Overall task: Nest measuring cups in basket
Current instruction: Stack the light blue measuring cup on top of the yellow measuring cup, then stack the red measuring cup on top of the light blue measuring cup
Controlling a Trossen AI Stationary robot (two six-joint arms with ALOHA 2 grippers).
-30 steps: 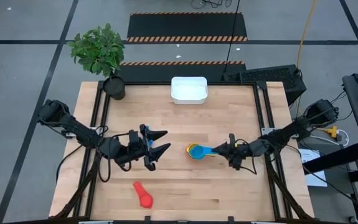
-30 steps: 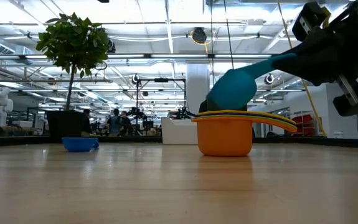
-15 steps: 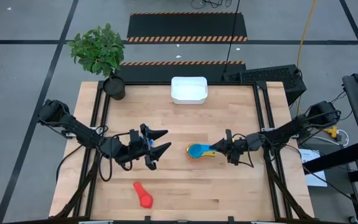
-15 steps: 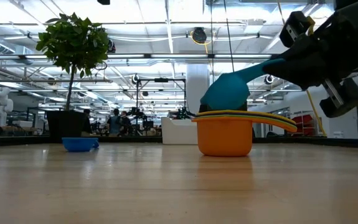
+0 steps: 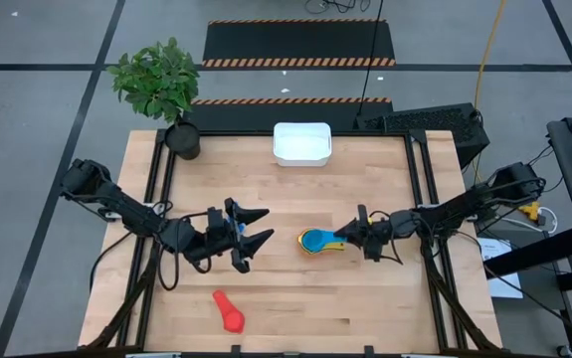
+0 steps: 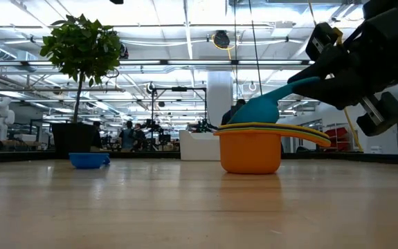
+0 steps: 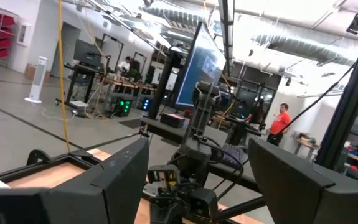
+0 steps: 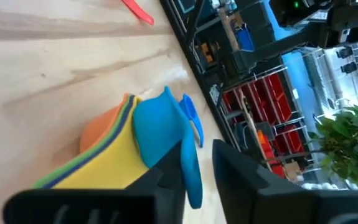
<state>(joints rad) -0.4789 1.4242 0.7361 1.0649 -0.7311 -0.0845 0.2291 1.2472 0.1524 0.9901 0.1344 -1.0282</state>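
Teal cup sits tilted in the top of the nested stack at mid-table, orange cup outermost. Right gripper is at the teal cup's handle, its fingers parting to let go. Red cup lies alone near the front edge, a blue cup well apart on the wood. Left gripper hovers left of the stack, fingers spread, holding nothing. Basket stands at the far edge, plant at the far left corner.

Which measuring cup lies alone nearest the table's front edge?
The red cup, alone by the front edge; the others sit stacked mid-table, apart from a small blue one.
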